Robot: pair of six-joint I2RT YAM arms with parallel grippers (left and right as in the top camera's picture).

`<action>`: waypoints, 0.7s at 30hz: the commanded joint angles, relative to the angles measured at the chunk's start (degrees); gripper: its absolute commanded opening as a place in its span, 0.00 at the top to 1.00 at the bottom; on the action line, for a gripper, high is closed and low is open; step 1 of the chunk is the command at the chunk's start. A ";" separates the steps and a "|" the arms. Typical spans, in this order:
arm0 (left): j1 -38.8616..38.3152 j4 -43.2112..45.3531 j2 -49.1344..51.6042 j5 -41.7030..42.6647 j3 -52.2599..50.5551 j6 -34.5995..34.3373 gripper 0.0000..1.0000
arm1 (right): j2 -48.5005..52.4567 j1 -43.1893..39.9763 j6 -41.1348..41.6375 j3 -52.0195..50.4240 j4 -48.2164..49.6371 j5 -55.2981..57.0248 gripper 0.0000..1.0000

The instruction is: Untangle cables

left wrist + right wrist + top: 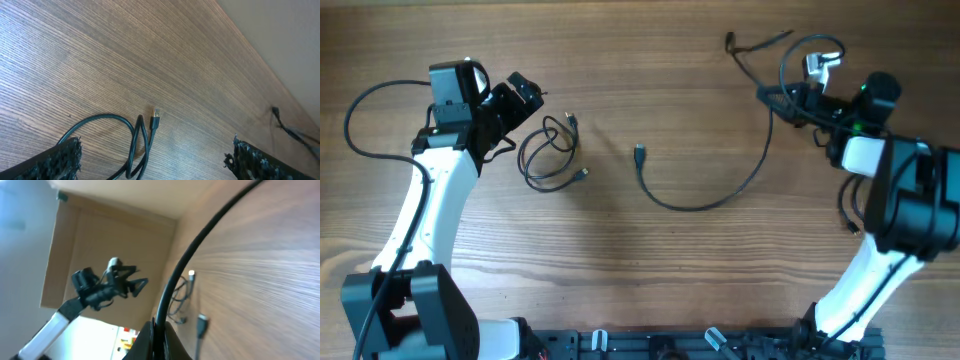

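A small coiled black cable (550,152) lies left of centre; in the left wrist view its loop (136,145) and plug end (156,118) lie between my fingers. My left gripper (523,105) (155,152) is open and empty just left of that coil. A long black cable (705,204) curves from its plug (639,153) up to my right gripper (786,97). My right gripper (160,332) is shut on this long cable (200,235). More thin cable (752,46) loops at the far right, beside the right gripper.
The wooden table (650,270) carries everything. Its far edge shows in the left wrist view (260,55). The right arm's white and black body (900,200) stands at the right. The left arm (430,200) reaches in from the lower left.
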 commanded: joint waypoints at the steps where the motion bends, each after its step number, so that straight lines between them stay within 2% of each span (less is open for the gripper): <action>1: -0.04 0.07 0.28 0.04 0.24 0.81 0.00 | -11.02 0.13 4.44 -3.52 0.57 -2.60 0.95; 5: -0.04 0.09 0.28 0.04 0.24 0.81 0.00 | -18.45 0.13 5.81 -7.04 -1.36 -0.09 0.95; 7: -0.04 0.07 0.28 0.04 0.24 0.81 0.00 | -21.40 0.13 1.18 -8.50 -6.29 4.24 0.95; 9: -0.04 0.07 0.28 0.04 0.24 0.81 0.00 | -23.02 0.13 -13.00 -8.94 -18.88 11.65 0.95; 10: -0.02 0.07 0.28 0.04 0.24 0.81 0.00 | -23.52 0.13 -21.18 -8.94 -30.97 18.60 0.95; 12: -0.04 0.09 0.28 0.04 0.24 0.81 0.00 | -24.06 0.13 -32.11 -8.90 -49.75 33.57 0.95; 15: -0.04 0.09 0.28 0.04 0.24 0.81 0.00 | -27.69 -0.52 -32.87 -5.20 -60.67 35.10 0.95; 18: -0.04 0.09 0.28 0.04 0.24 0.81 0.00 | -32.94 -0.28 -35.85 2.21 -80.56 51.76 0.95; 21: -0.04 0.09 0.28 0.04 0.24 0.81 0.00 | -34.32 -0.31 -37.57 8.72 -95.60 68.50 0.96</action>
